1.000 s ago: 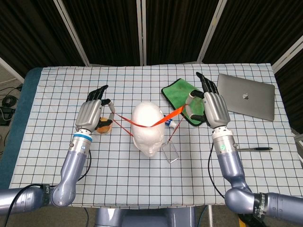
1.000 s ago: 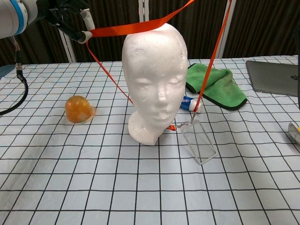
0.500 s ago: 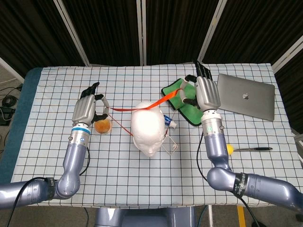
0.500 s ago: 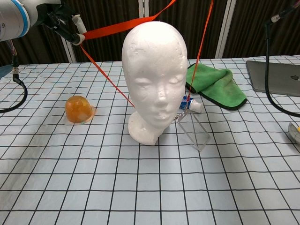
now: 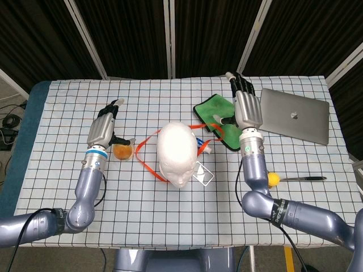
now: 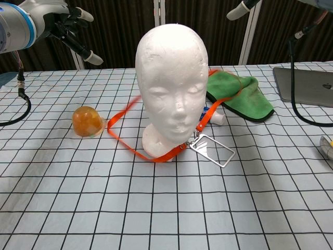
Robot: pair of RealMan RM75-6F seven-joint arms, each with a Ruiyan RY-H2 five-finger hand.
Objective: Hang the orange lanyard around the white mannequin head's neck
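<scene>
- Half a second ago the orange lanyard (image 6: 156, 156) was stretched taut over the top of the white mannequin head (image 6: 171, 88) between both hands; it has since dropped and both hands have let go of it.
- Now the lanyard loops around the base of the mannequin head, its strap lying on the desk (image 6: 166, 208) in front of the neck and running up behind on both sides; the left stretch of strap looks blurred in the chest view.
- A clear badge holder (image 6: 212, 150) at the lanyard's clip lies on the desk just right of the neck.
- Left hand (image 5: 104, 128) is released, fingers spread, raised above the desk near an orange translucent ball (image 6: 87, 121), holding nothing.
- Right hand (image 5: 245, 109) is also released, fingers extended, above the green cloth (image 6: 242, 94), holding nothing.
- Beside the mannequin head's right lies a small white tube (image 6: 214, 117), partly hidden.
- Farther right sit a grey laptop (image 5: 295, 115), a black-handled metal utensil and a small yellow ball (image 5: 273, 179).
</scene>
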